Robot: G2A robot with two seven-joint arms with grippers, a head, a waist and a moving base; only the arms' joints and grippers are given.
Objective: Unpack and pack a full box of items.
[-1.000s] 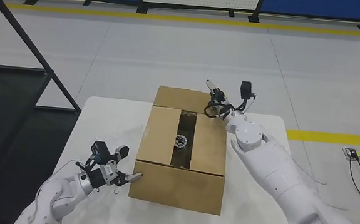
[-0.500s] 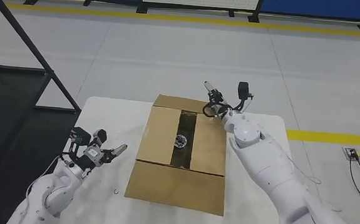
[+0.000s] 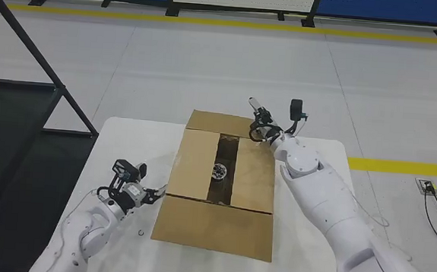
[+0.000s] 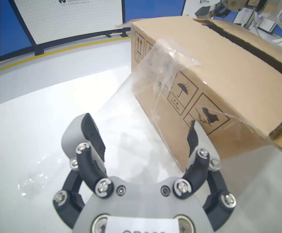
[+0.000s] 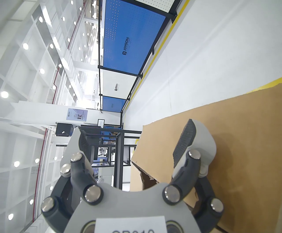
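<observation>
Cardboard box (image 3: 215,204) sits in the middle of the white table (image 3: 127,141), with its top flaps open a crack. The left gripper (image 4: 141,125), fingers wide apart, touched the box corner, backed off, and is now close again. The right gripper (image 3: 275,108), also spread and empty, has stayed at the far flap. I think unpacking has not begun. Umbrella and arrow signs show under loose clear tape (image 4: 167,61); the words are too small to read.
</observation>
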